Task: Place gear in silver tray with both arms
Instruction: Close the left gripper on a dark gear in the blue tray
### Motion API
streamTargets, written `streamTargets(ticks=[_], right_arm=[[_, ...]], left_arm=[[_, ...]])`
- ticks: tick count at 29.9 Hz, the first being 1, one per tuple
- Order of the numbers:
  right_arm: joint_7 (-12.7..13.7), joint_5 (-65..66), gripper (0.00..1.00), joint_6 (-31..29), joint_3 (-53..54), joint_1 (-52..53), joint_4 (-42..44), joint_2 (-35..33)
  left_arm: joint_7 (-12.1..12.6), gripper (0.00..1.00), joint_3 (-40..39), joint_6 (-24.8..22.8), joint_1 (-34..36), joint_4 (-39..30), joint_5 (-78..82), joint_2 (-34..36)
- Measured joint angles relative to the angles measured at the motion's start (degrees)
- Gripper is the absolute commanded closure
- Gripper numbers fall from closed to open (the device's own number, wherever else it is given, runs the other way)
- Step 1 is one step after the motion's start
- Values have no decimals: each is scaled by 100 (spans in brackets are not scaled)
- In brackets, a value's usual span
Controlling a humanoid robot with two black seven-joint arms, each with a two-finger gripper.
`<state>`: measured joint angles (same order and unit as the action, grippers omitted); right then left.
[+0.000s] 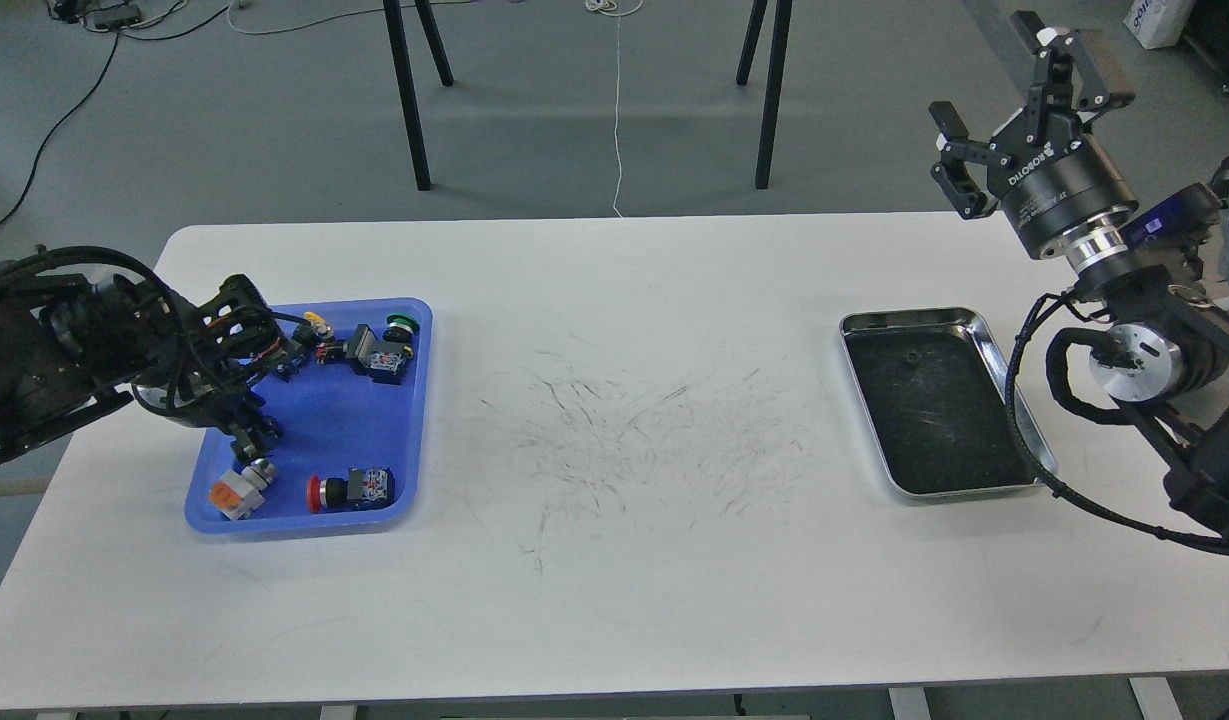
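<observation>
The silver tray (pixel 914 317) lies at the right of the white table; its dark bottom holds only a small dark speck. The gear is several small push-button parts in a blue tray (pixel 414 420) at the left: a green-capped one (pixel 402 325), a red-capped one (pixel 321 492), a white-and-orange one (pixel 234 493) and a black block (pixel 374 355). My left gripper (pixel 249 437) points down into the blue tray just above the white-and-orange part; its dark fingers cannot be told apart. My right gripper (pixel 1014 110) is open and empty, raised behind the silver tray.
The table (pixel 614 600) has a scuffed patch in the middle. Black chair or stand legs (pixel 409 100) stand on the floor behind it. My right arm's cable (pixel 1014 400) hangs over the silver tray's right rim.
</observation>
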<state>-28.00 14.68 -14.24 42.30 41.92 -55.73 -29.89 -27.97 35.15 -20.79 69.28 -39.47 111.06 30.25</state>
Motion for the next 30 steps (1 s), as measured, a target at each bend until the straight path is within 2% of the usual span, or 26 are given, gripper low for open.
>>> streamTargets(ticks=[3, 23, 30], right_arm=[[0, 0, 2, 0, 6, -6, 0, 4], [0, 0, 2, 0, 20, -47, 1, 1], [0, 0, 2, 0, 25, -69, 1, 1]], left_arm=[[-1, 68, 69, 14, 21, -7, 2, 0], [-4, 79, 128, 193, 43, -17, 16, -102], [3, 79, 74, 344, 81, -75, -10, -107]])
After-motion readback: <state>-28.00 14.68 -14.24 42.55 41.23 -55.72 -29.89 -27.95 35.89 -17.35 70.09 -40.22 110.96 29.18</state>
